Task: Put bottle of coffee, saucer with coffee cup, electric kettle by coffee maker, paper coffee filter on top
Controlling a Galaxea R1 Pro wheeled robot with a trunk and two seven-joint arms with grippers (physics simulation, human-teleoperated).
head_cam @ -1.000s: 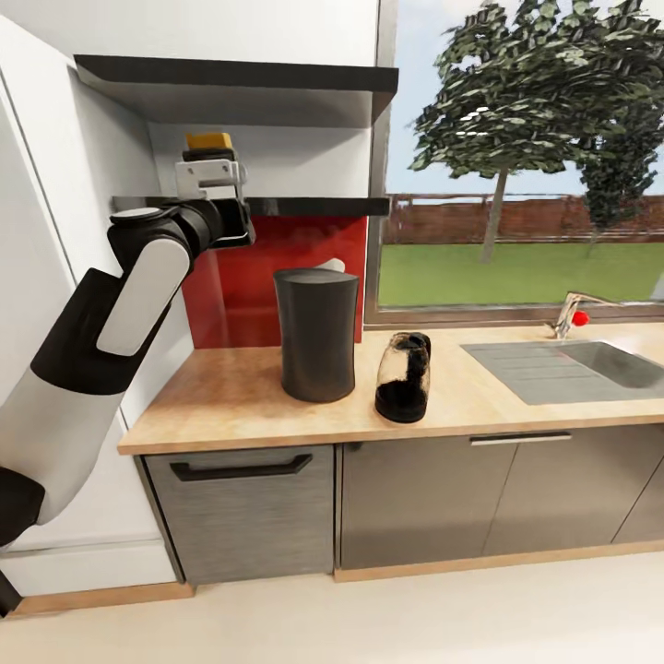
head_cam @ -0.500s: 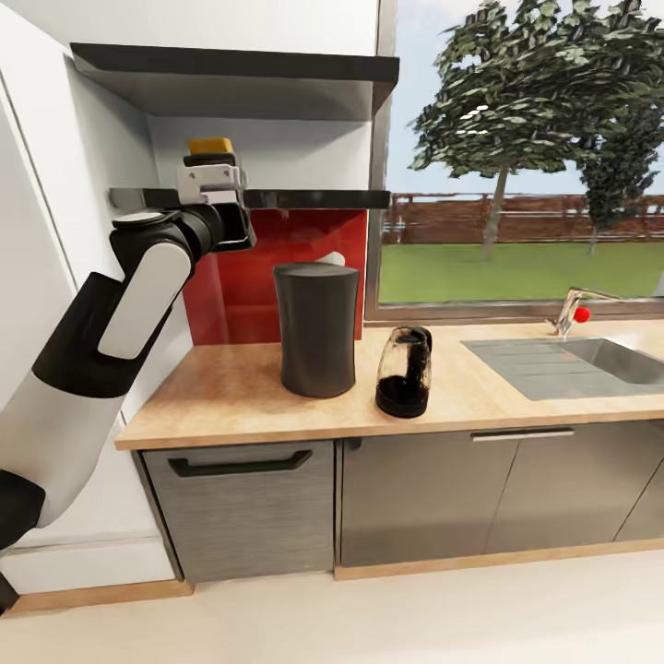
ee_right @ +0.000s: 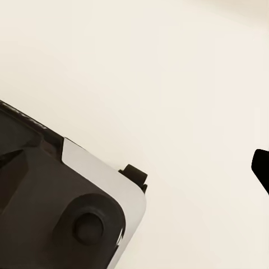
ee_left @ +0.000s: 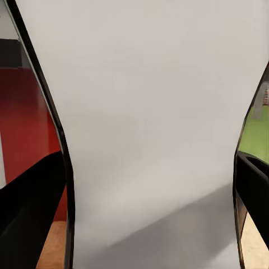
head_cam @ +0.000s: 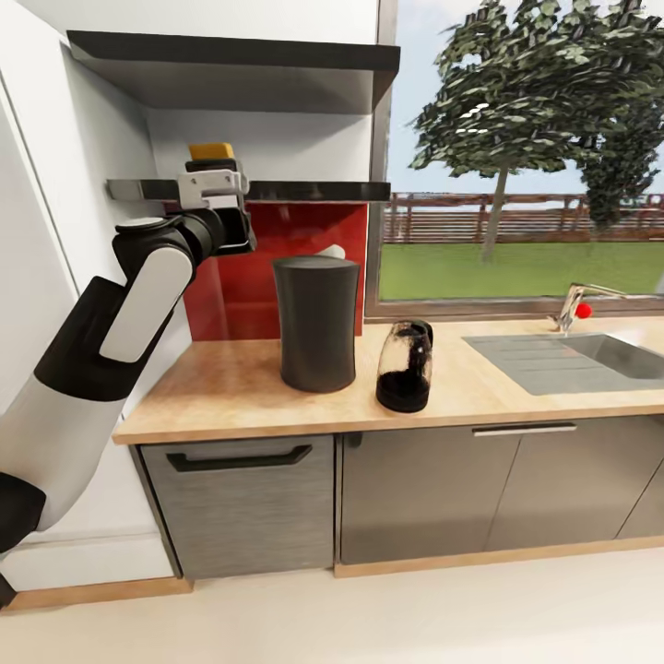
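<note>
Here, left end effector (head_cam: 214, 181) raised at the shelf (head_cam: 304, 191), clasping the bottle of coffee (head_cam: 211, 152), label hidden, coffee maker (head_cam: 317, 324) and electric kettle (head_cam: 405, 365) below on desk (head_cam: 231, 392).

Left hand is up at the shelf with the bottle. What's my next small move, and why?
Probably lower the left hand from the shelf toward the counter. The bottle sits between its fingers, and the free spot beside the coffee maker lies lower, on the countertop.
</note>
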